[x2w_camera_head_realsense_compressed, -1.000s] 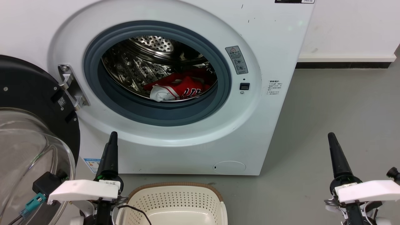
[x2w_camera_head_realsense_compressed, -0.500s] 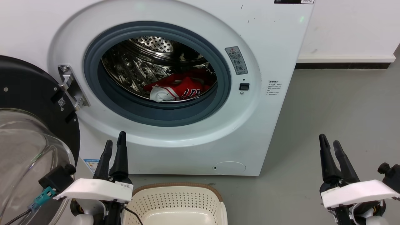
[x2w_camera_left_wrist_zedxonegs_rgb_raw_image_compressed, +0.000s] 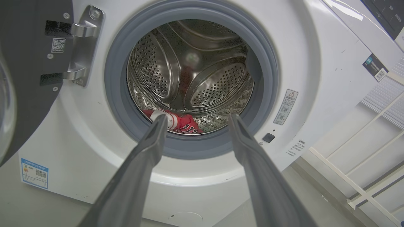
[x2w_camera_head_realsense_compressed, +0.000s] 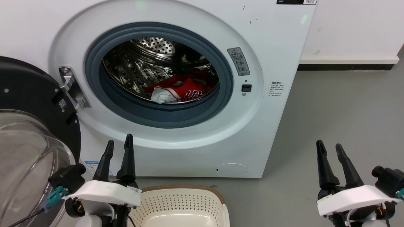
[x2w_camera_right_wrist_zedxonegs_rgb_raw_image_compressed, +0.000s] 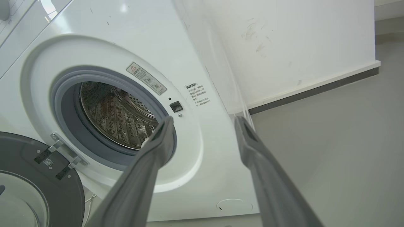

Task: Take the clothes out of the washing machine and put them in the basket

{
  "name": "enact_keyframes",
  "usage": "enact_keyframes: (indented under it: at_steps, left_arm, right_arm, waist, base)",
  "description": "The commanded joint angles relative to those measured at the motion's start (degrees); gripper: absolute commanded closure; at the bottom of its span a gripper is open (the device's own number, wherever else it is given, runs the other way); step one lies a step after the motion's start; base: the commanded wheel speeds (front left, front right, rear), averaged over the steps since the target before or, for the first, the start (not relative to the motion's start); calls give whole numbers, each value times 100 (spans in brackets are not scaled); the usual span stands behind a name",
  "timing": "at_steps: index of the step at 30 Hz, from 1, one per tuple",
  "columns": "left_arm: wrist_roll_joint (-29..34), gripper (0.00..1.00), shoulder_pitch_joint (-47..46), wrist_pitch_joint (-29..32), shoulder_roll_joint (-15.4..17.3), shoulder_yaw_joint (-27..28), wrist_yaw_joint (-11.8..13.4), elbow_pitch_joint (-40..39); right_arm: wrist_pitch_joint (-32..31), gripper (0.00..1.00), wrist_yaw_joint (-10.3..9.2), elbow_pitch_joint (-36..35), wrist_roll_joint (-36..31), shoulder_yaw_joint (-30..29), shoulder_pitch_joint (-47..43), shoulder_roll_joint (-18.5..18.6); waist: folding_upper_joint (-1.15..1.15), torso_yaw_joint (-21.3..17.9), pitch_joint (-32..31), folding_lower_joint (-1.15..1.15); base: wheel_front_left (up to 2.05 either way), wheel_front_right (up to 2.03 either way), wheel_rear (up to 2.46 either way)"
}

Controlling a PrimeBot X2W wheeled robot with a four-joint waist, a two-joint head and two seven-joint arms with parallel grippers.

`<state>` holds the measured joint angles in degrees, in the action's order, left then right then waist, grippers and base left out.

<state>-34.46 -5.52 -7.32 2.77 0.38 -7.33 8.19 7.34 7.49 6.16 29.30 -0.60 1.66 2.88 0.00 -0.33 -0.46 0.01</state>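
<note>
**Pre-reach state**

Locate the clothes (x2w_camera_head_realsense_compressed: 180, 91) at centre frame, heaped on the floor of the drum (x2w_camera_head_realsense_compressed: 139, 69) inside the washing machine (x2w_camera_head_realsense_compressed: 277, 47). Note the door (x2w_camera_head_realsense_compressed: 28, 94) parked at the left edge, clearing access. Find the basket (x2w_camera_head_realsense_compressed: 176, 201) at bottom centre, placed below for a short transfer. Read left gripper (x2w_camera_head_realsense_compressed: 119, 140) and right gripper (x2w_camera_head_realsense_compressed: 328, 144), lower corners, as released: fingers spread, nothing held.

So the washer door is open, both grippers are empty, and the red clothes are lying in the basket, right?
Not quite. The head view shows the red clothes lying in the drum of the washing machine; the visible part of the basket holds none. The rest stands: the door is open, and the left gripper and right gripper are empty.
</note>
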Motion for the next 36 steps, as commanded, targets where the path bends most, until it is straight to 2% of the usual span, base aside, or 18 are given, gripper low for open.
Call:
enact_keyframes:
  at_steps: [1, 19, 36]
  left_arm:
    - [173, 0, -100, -62, 19, -10, 3, -31]
    - [1367, 0, -125, -321, 21, -71, 111, 185]
    - [2229, 0, -148, -529, 25, -100, 178, 356]
  right_arm:
    - [55, 0, 0, -27, -177, 15, -26, 3]
    - [236, 0, 0, 81, -1370, 49, -38, 2]
    - [341, 0, -1, 37, -2207, 106, -114, 0]
  waist:
    - [0, 1, -4, 0]
    - [0, 6, -17, 0]
    - [0, 2, -18, 0]
  base:
    - [0, 0, 0]
    - [0, 0, 0]
    - [0, 0, 0]
